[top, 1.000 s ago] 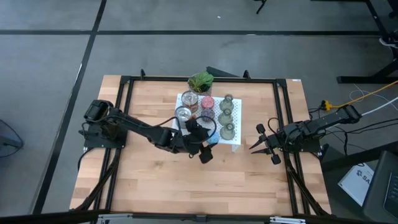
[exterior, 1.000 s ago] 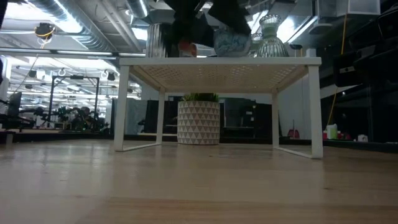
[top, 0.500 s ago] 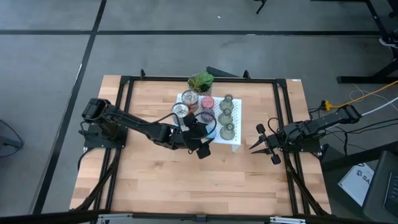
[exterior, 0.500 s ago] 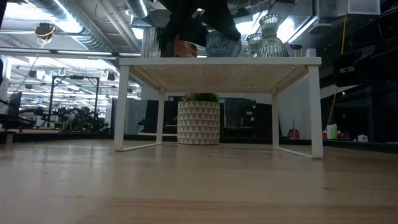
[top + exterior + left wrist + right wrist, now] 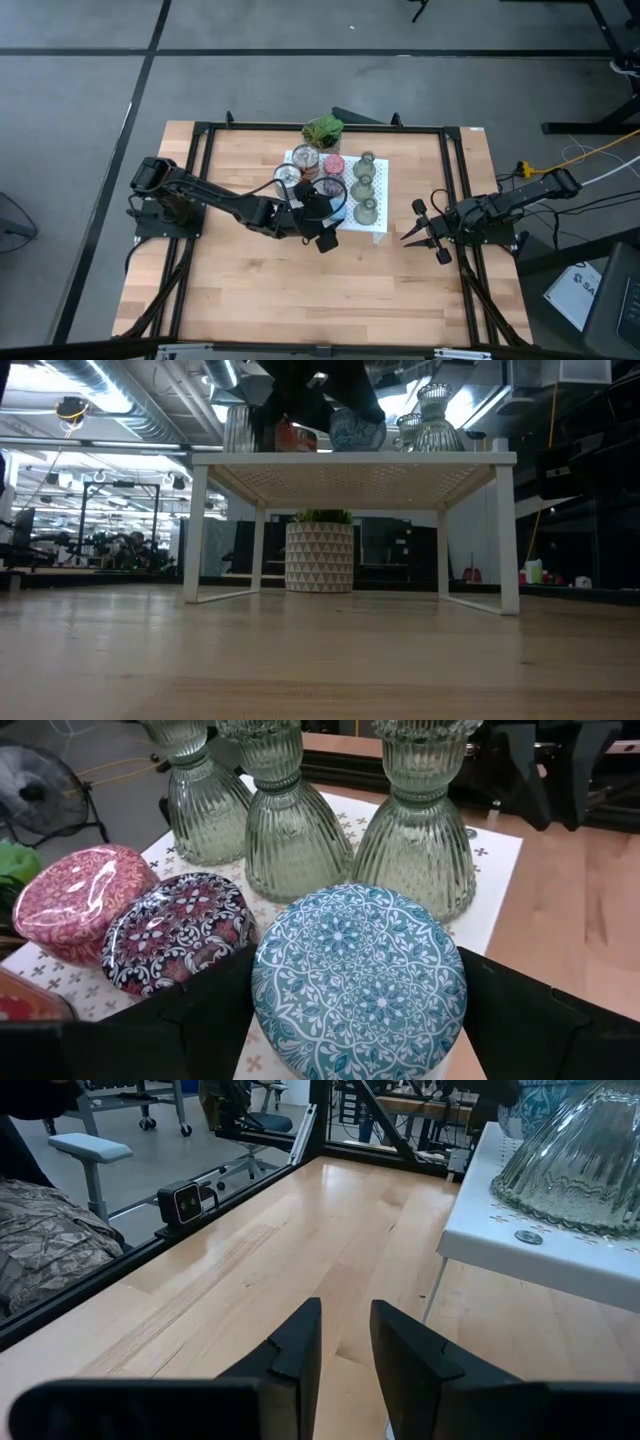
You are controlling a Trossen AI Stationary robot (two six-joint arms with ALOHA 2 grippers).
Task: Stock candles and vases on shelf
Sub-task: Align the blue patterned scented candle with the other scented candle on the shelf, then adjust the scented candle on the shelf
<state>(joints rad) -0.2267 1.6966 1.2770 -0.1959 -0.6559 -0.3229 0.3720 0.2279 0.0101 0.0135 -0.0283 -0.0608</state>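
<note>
The white shelf stands at the table's middle. On it are three olive-green vases, a pink candle, a dark blue-purple candle and two silver tins. My left gripper reaches in from the table's left and is shut on the light blue candle at the shelf's near edge, in front of the vases. My right gripper is mostly shut and empty above the table, to the right of the shelf. My left gripper pinches the light blue candle by its round side wall between its two fingers, one on each side. The fingers come from the shelf's near left. The candle is level, top up, its base at the shelf top; I cannot tell if it rests there.
A leafy potted plant stands behind the shelf. A black frame rail runs round the table. Bare wooden tabletop lies in front of the shelf and on both sides of it.
My left gripper has carried the light blue candle a little toward the table's far edge and its left, in over the shelf's near edge. The nearer silver tin has slid a little toward the shelf's left.
</note>
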